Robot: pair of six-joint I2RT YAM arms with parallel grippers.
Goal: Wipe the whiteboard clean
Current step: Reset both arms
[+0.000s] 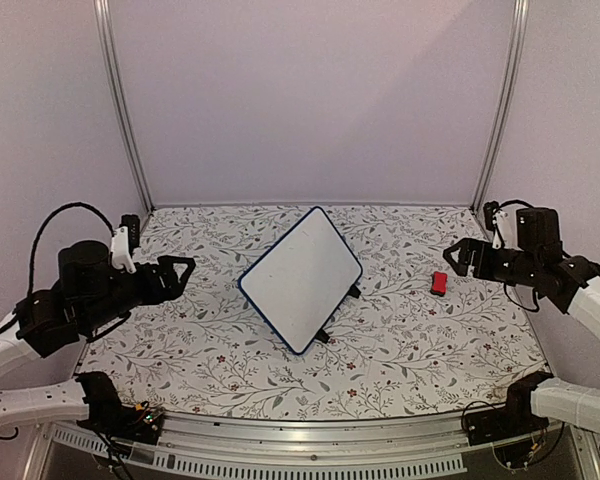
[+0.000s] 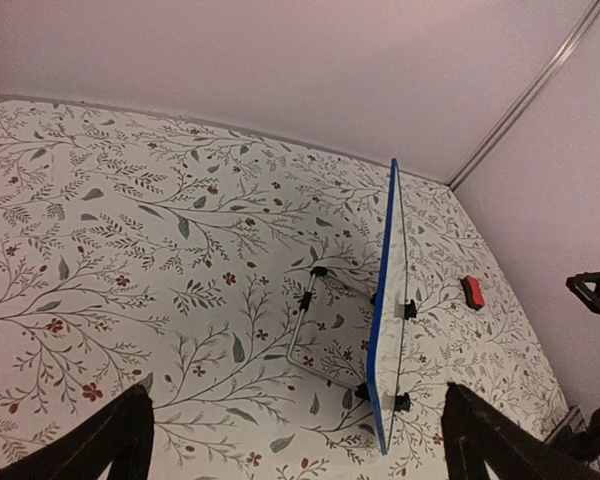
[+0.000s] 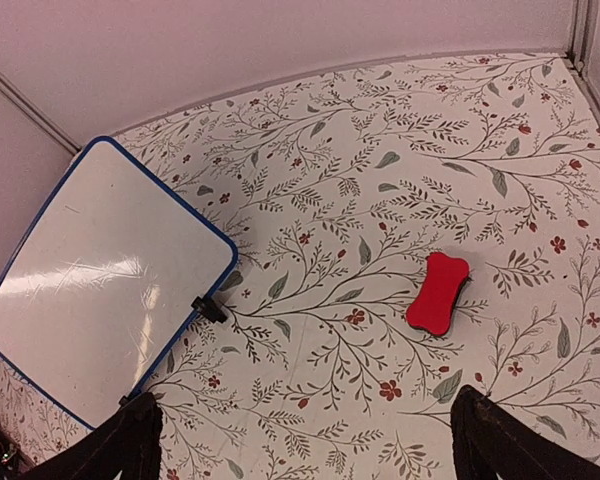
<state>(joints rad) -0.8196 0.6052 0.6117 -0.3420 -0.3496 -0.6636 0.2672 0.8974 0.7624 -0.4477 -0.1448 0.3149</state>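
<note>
Nearest us, along the near edge of the counter (image 1: 210,370), we see both arms raised off the surface at either side. The left fingers (image 2: 115,440) stand spread wide with nothing between them, and the right fingers (image 3: 120,445) are likewise spread and hold nothing. Past them, at the middle of the counter, stands the whiteboard (image 1: 302,278): a white rectangle with rounded corners and a thin dark-blue frame, propped at a tilt on a wire stand (image 2: 305,330) and turned so that one corner points toward the near edge. Small black feet show along its lower right side. Its face is blank white; in the right wrist view we see only faint streaks and a patch of glare on it. From the left wrist view it appears edge-on, a thin blue line. To its right, well apart from it, a small red block (image 1: 439,283) lies flat on the floral cloth, near the right fingers. Patterned surface lies open to the left of the board, in front of it, and between board and block. Farthest off, pale walls close the space, with metal posts (image 1: 120,100) in the back corners.
</note>
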